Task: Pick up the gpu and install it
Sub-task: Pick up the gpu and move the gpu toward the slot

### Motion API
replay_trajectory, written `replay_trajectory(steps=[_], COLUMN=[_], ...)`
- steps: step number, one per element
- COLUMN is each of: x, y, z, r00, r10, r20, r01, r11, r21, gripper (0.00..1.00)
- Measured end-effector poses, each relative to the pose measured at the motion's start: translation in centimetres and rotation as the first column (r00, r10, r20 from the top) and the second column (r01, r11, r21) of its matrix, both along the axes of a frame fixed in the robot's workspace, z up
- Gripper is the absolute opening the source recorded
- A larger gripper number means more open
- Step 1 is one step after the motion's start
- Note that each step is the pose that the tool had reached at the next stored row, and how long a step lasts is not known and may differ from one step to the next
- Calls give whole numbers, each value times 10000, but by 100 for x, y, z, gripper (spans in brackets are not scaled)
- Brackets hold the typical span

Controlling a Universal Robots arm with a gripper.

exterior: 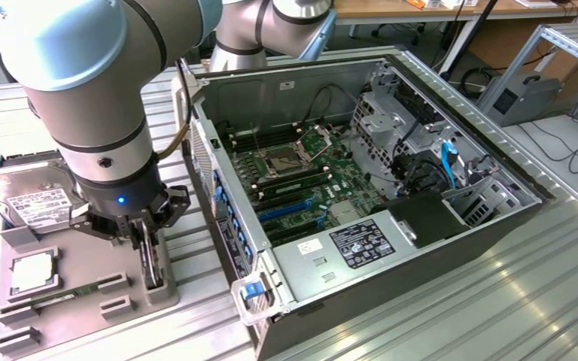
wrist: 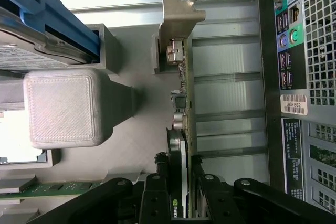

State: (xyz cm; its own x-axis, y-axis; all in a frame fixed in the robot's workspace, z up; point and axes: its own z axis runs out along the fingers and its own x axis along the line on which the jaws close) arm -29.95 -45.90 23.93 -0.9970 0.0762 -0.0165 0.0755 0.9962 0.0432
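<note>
Exterior view, lower left: gpu (exterior: pixel 153 272) standing edgewise in grey tray (exterior: pixel 78 320), gripper (exterior: pixel 147 239) narrow, pinching both faces. Risk: an off-centre hold could tilt the card and snag its bracket on the slot.

gpu (wrist: pixel 188 108): we see a green board, black cooler, silver bracket.
hand (wrist: pixel 178 169): we see black.
tray (exterior: pixel 88 263): plain grey.
hard drive (exterior: pixel 28 197): silver, with a white label.
case latch (exterior: pixel 256 289): blue.
counter (exterior: pixel 490 301): we see silver, striped with ridges.
</note>
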Motion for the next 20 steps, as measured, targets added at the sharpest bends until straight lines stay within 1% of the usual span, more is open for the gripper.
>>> replay_trajectory(steps=[16, 18, 20], x=[0, 0, 0], y=[0, 0, 0], z=[0, 0, 0], r00=[10000, 9991, 9988], r10=[0, 432, 484], r20=[1, 1, 1], r01=[0, -432, -484], r11=[10000, 9991, 9988], r21=[1, 0, 1], gripper=[27, 27, 27])
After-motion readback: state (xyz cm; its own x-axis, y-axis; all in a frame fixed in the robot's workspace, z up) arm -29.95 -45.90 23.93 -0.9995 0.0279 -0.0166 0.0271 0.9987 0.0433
